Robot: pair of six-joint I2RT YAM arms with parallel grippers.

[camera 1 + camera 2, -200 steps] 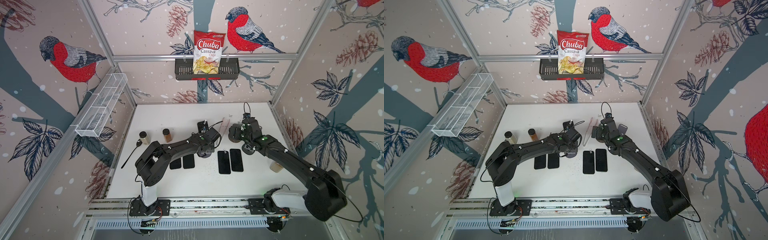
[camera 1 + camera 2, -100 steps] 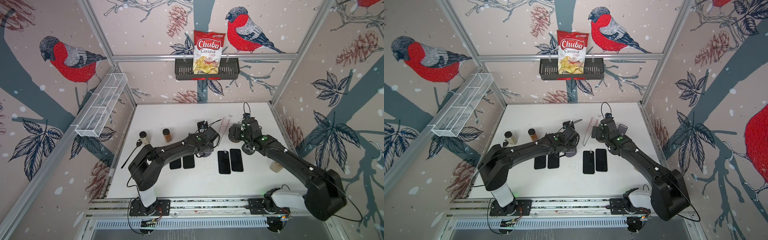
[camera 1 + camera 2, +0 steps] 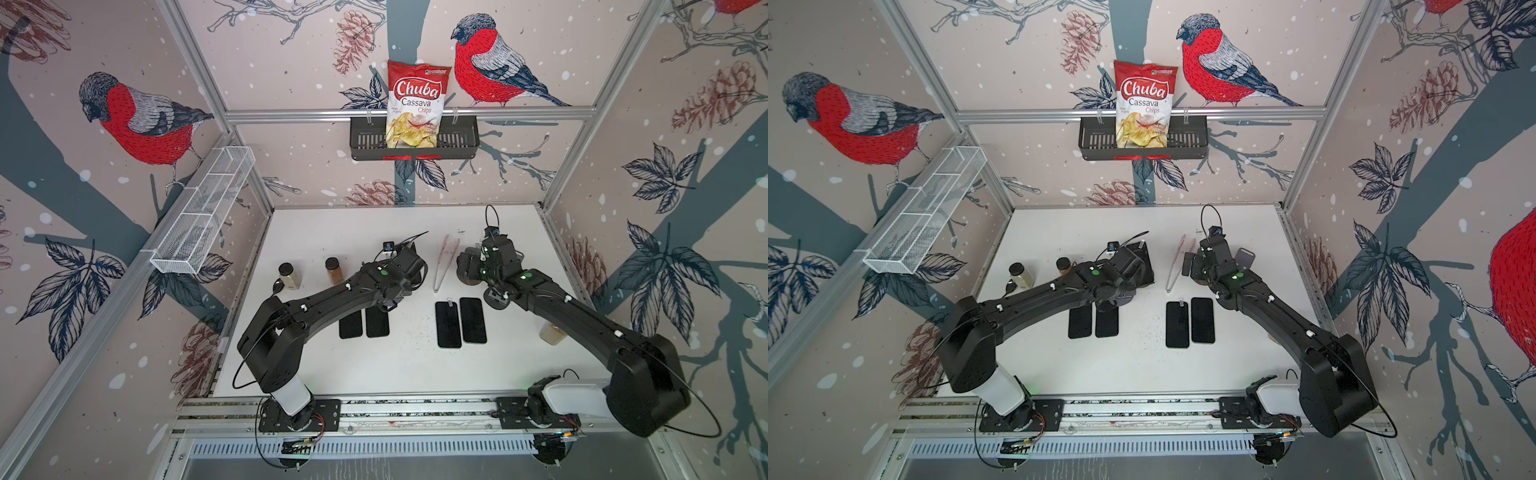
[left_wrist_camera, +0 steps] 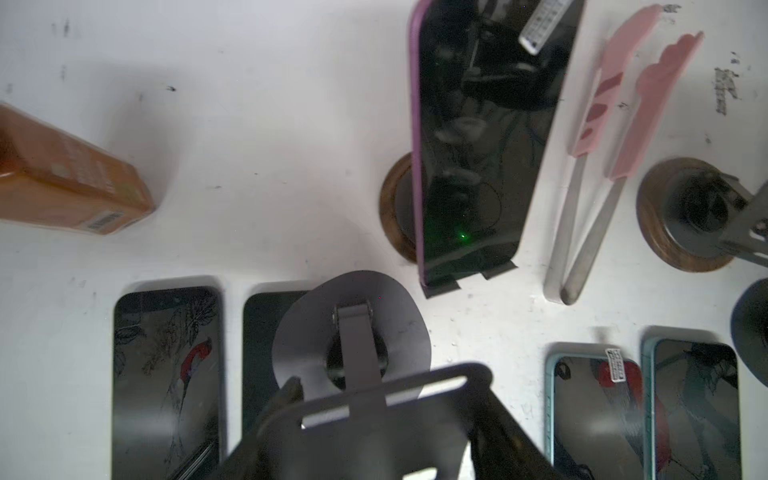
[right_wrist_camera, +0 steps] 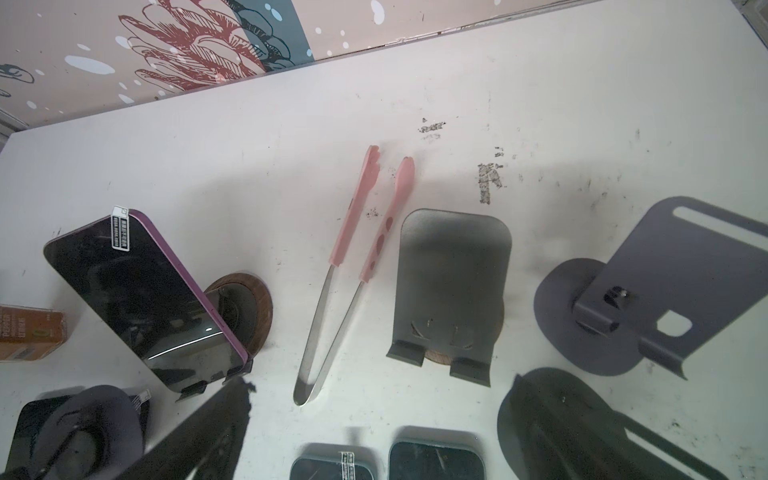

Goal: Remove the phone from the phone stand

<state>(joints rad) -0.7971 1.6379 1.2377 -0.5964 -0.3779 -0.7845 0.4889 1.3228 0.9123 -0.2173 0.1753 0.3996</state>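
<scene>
Tabletop (image 3: 386,374), white, carried the work at mid-frame in both top views. The left gripper (image 4: 388,386) was clenched on the back plate of a grey stand (image 4: 307,332), whose round base overlapped one of a pair of flat phones (image 3: 351,324) left of centre. The right gripper (image 5: 381,379) hung released, jaws spread wide, right of centre. Between them, just above the left gripper, stood the phone stand (image 4: 388,208) on its wooden disc, and the phone (image 4: 473,145), purple-cased, leaned back on it with its lower edge in the lip. One of the right fingers (image 5: 208,432) showed close beside that edge, contact unclear. Bird-printed walls (image 3: 665,166) closed the table at left, back and right, bearing a wire basket (image 3: 199,220) at upper left and a black basket (image 3: 461,141) with a chip bag (image 3: 417,104) at top centre. Pink tongs (image 3: 442,266) lay beside the phone stand, a second pair of phones (image 3: 461,322) below them, spice jars (image 3: 289,274) at centre-left. Bare table ran from the stands up to the back wall.
</scene>
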